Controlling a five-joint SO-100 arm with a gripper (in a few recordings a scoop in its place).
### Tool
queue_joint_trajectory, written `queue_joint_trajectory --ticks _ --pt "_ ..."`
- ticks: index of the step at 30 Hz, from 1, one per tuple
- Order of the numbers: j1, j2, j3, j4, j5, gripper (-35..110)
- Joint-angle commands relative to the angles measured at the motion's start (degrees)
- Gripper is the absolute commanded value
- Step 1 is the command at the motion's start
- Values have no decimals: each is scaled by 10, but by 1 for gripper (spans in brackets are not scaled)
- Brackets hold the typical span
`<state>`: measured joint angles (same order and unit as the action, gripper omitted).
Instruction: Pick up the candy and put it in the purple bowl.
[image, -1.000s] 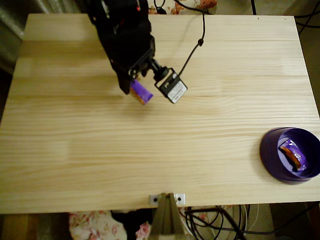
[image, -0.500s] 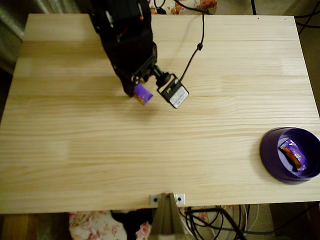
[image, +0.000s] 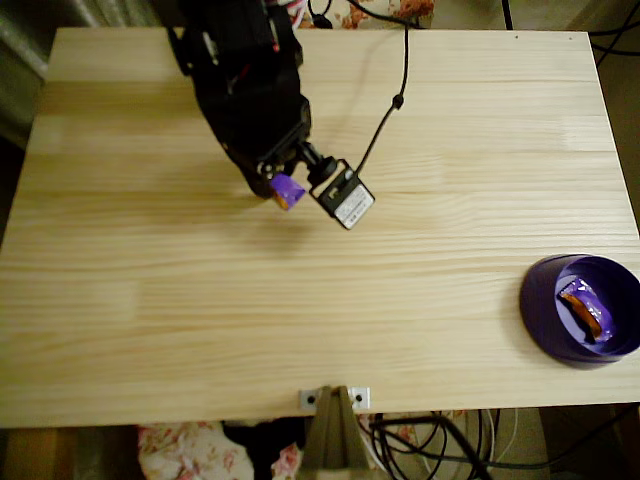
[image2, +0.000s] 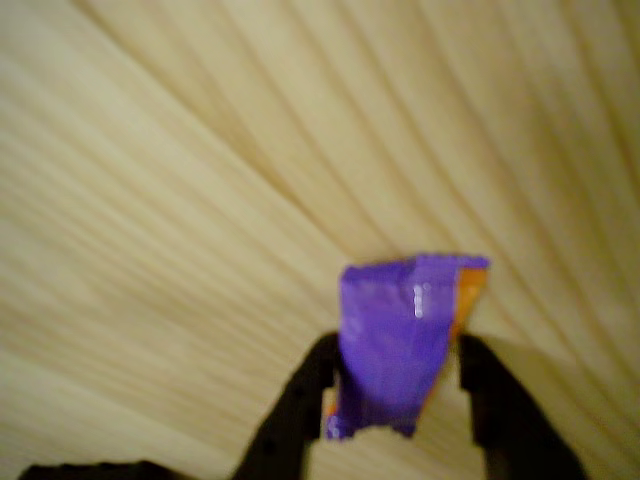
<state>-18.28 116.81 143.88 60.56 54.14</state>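
Overhead view: candy (image: 287, 188) is clamped between the fingers of the gripper (image: 280, 185), still at table (image: 320, 320) level (wrist view confirms the pinch), in the upper left. Grasp part is judged done. Carry and drop remain, since purple bowl (image: 540, 305) sits well apart, lower right, w/ another candy (image: 585, 310) already inside.

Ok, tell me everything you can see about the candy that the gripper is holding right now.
The candy is a small flat bar in a shiny purple wrapper with an orange edge showing along one side. The black gripper is shut on it, one finger on each long edge, its upper end sticking out past the fingertips. In the overhead view it sits under the arm at the upper left of the wooden table, far from the purple bowl at the lower right. It has not cleared the tabletop yet.
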Motion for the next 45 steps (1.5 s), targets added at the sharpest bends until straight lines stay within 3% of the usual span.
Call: queue_joint_trajectory --ticks 1,11,29,33,41,45 --pt "3 11 -31 0 0 13" --pt "11 36 -17 -8 -14 0" --pt "16 78 -5 -1 -47 0" --pt "16 79 -19 13 -60 12" --pt "-21 50 -80 23 -146 14" --pt "-30 21 -119 28 -172 25"
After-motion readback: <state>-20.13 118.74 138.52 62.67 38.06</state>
